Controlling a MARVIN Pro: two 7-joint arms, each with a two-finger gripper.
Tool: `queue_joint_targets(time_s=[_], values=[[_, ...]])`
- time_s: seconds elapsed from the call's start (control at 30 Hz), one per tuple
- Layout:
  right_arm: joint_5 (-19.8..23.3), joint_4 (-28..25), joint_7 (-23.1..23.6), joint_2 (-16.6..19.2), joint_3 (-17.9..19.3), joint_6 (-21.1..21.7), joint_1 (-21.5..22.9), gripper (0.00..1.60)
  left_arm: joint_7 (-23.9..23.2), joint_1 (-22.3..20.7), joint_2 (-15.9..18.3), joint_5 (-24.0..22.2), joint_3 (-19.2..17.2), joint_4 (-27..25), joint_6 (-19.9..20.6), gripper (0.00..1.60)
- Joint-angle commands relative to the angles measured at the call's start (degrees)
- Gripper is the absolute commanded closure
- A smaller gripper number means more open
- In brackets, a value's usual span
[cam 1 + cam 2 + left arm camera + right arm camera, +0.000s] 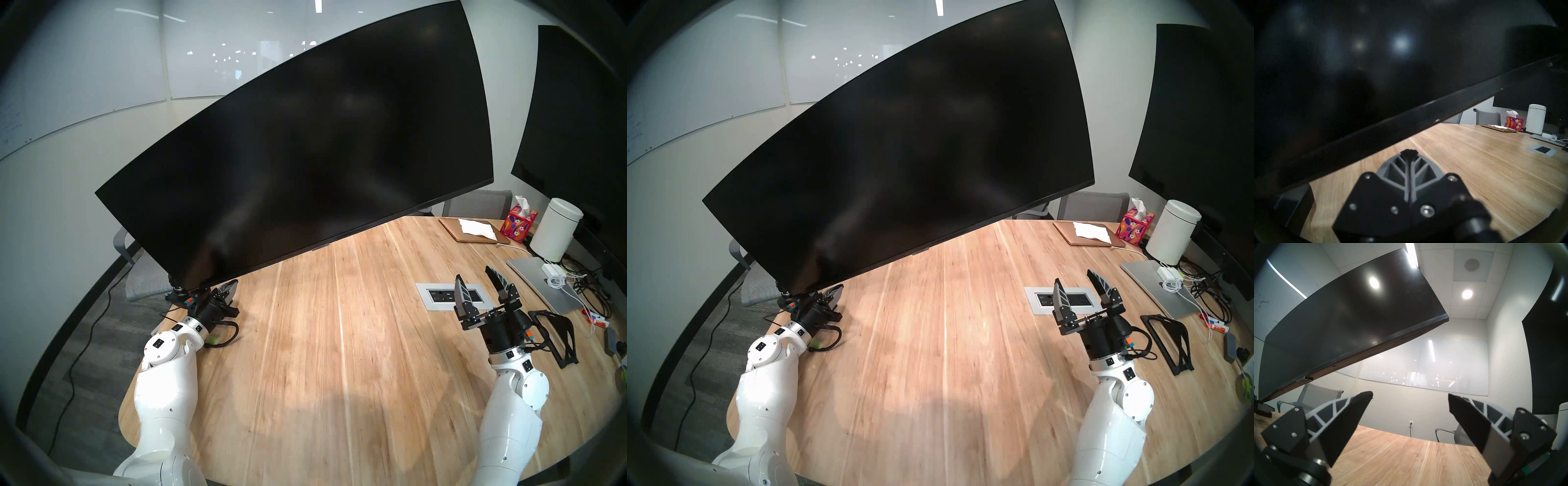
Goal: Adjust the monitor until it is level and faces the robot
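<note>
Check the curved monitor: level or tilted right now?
Tilted. The monitor slopes, its left end low near the table by the left gripper, its right end high.

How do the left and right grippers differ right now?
The left gripper has its fingers pressed together; the right gripper has its fingers spread wide, holding nothing. The left sits low under the monitor's dropped left corner; the right stands in open space over the table, pointing up, well clear of the monitor. Both have black bodies with grey ribbed fingers.
</note>
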Motion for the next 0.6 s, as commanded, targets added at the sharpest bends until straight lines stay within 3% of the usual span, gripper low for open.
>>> queue_joint_targets(time_s=[0.0,0.27,0.57], values=[[0.5,-1.1,0.1,0.0,-0.1,0.1,0.2,0.00,1.3,0.0,-0.3,2.5,1.6,6.2,-2.1,1.60],[0.5,-1.1,0.1,0.0,-0.1,0.1,0.2,0.00,4.1,-2.4,-2.4,3.5,3.3,8.4,-3.4,1.60],[0.5,-1.1,0.1,0.0,-0.1,0.1,0.2,0.00,5.8,-1.5,-3.5,1.3,1.6,7.1,-4.8,1.60]])
